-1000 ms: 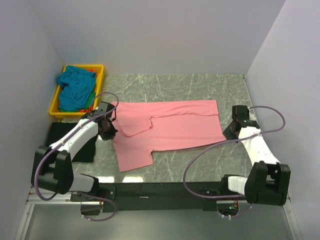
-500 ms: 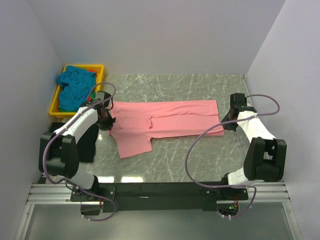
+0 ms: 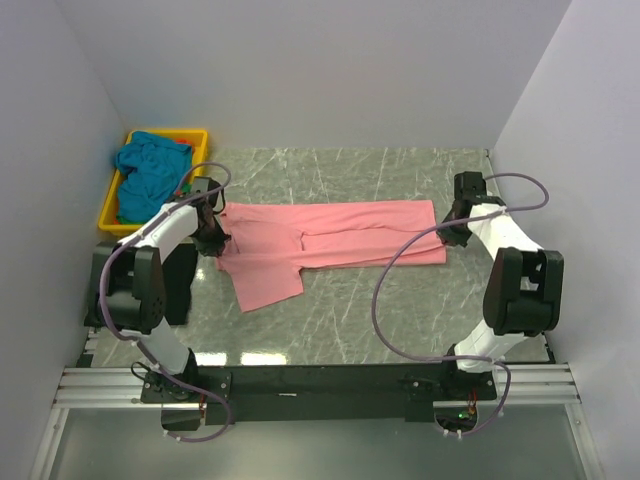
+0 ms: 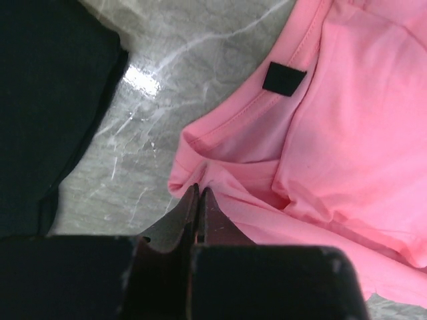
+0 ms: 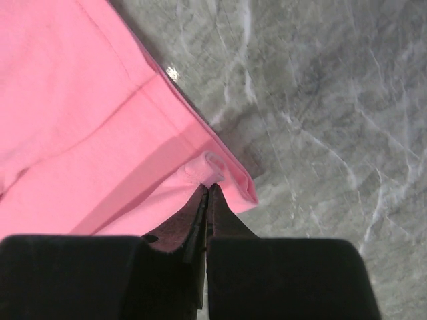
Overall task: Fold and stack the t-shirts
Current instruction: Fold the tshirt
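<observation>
A salmon pink t-shirt (image 3: 340, 235) lies stretched across the middle of the marble table, one sleeve hanging towards the near side. My left gripper (image 3: 214, 243) is shut on the shirt's left end near the collar (image 4: 200, 189), where a black label (image 4: 283, 77) shows. At the far right my right gripper (image 3: 452, 232) is shut on the shirt's hem corner (image 5: 208, 187), pinching a small fold of pink cloth (image 5: 207, 167). A teal blue t-shirt (image 3: 152, 172) is heaped in the tray, with bits of green and orange-red cloth under it.
A yellow plastic tray (image 3: 198, 137) stands at the back left corner. A folded black t-shirt lies on the table's left side under my left arm. White walls close in the left, back and right.
Both arms moved away from me, carrying the near edge of the pink shirt over itself. The shirt is now a narrower strip.
</observation>
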Robot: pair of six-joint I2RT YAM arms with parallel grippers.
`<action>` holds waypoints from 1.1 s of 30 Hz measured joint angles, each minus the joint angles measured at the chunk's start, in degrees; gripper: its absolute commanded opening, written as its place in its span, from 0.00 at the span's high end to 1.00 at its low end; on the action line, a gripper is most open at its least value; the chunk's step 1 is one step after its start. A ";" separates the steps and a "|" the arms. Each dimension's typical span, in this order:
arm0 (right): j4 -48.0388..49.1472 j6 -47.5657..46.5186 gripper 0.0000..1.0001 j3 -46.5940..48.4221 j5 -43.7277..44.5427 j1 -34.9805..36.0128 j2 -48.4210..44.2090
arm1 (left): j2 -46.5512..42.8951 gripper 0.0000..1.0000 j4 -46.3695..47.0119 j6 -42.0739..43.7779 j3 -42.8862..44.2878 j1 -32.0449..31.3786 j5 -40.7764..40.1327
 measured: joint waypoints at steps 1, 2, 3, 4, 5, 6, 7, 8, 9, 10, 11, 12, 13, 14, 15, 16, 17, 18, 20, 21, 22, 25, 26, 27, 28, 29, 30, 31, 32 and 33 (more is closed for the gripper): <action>0.15 -0.20 1.00 0.46 -0.04 0.02 0.55 | 0.28 0.99 0.11 0.00 0.20 0.17 0.02; 0.22 -0.26 1.00 0.90 -0.07 0.07 1.07 | 0.52 0.99 0.22 0.00 0.37 0.33 0.04; 0.33 -0.33 1.00 1.18 -0.09 0.07 1.46 | 0.81 0.99 0.42 -0.02 0.61 0.50 0.17; 0.61 -0.42 1.00 1.46 -0.13 0.11 1.95 | 1.22 0.99 0.70 -0.02 0.87 0.66 0.31; 0.81 -0.46 1.00 1.70 -0.24 0.11 2.51 | 1.64 0.99 0.96 -0.02 1.11 0.79 0.35; 0.98 -0.48 1.00 1.97 -0.35 0.13 3.13 | 2.12 0.99 1.33 -0.02 1.22 0.87 0.35; 1.31 -0.50 1.00 2.08 -0.48 0.15 3.76 | 2.45 0.99 1.55 0.00 1.22 0.94 0.37; 1.44 -0.50 1.00 2.16 -0.57 0.17 4.28 | 2.82 0.99 1.79 0.04 1.22 0.96 0.39; 1.64 -0.50 1.00 2.21 -0.70 0.17 4.87 | 3.21 0.99 2.10 0.28 1.22 0.96 0.42; 1.86 -0.50 1.00 2.23 -0.85 0.17 5.38 | 3.56 0.99 2.47 0.39 1.22 0.96 0.44; 2.10 -0.50 1.00 2.21 -0.96 0.17 5.70 | 3.76 0.99 2.80 0.44 1.22 0.96 0.52; 2.45 -0.50 1.00 2.21 -1.11 0.17 5.99 | 4.04 0.99 3.10 0.55 1.22 0.98 0.59; 2.75 -0.48 1.00 2.23 -1.18 0.17 6.29 | 4.28 0.99 3.52 0.61 1.22 0.98 0.61; 3.08 -0.48 0.99 2.32 -1.27 0.17 6.62 | 4.48 0.99 3.96 0.63 1.22 0.96 0.63; 3.43 -0.48 0.99 2.38 -1.31 0.17 7.02 | 4.74 0.99 4.31 0.61 1.22 0.98 0.66; 3.76 -0.46 0.99 2.45 -1.31 0.17 7.43 | 5.03 0.99 4.61 0.63 1.22 0.96 0.70; 4.11 -0.46 0.99 2.54 -1.31 0.17 7.91 | 5.25 0.99 4.90 0.63 1.25 0.98 0.74; 4.28 -0.48 0.99 2.62 -1.31 0.17 8.44 | 5.53 0.99 5.09 0.63 1.27 0.98 0.74; 4.59 -0.48 0.99 2.62 -1.29 0.17 9.05 | 5.75 0.99 5.07 0.63 1.33 0.96 0.74; 4.66 -0.50 0.99 2.62 -1.29 0.17 9.20 | 5.75 0.99 5.07 0.63 1.44 0.96 0.74; 4.81 -0.50 0.99 2.62 -1.27 0.17 9.25 | 5.75 0.99 5.03 0.63 1.66 0.98 0.72; 5.40 -0.61 0.99 2.62 -1.14 0.17 9.38 | 5.75 0.99 5.03 0.63 2.56 0.96 0.66; 5.57 -0.63 0.99 2.62 -1.07 0.17 9.42 | 5.75 0.99 4.98 0.63 2.89 0.96 0.61; 5.68 -0.63 0.99 2.62 -1.05 0.17 9.53 | 5.75 0.99 4.92 0.66 3.21 0.96 0.55; 5.77 -0.63 0.99 2.62 -1.05 0.17 9.60 | 5.75 0.99 4.83 0.66 3.54 0.96 0.46; 5.86 -0.63 0.99 2.62 -1.03 0.17 9.66 | 5.75 0.99 4.81 0.68 3.82 0.96 0.35; 5.92 -0.63 0.99 2.62 -0.96 0.17 9.77 | 5.75 0.99 4.76 0.70 4.22 0.96 0.26; 5.95 -0.63 0.99 2.62 -0.90 0.17 9.86 | 5.75 0.99 4.72 0.72 4.52 0.96 0.20; 5.97 -0.63 0.99 2.62 -0.83 0.17 10.05 | 5.84 0.99 4.68 0.76 4.90 0.96 0.11; 5.97 -0.66 0.99 2.62 -0.81 0.17 10.25 | 5.95 0.99 4.68 0.79 5.25 0.96 -0.02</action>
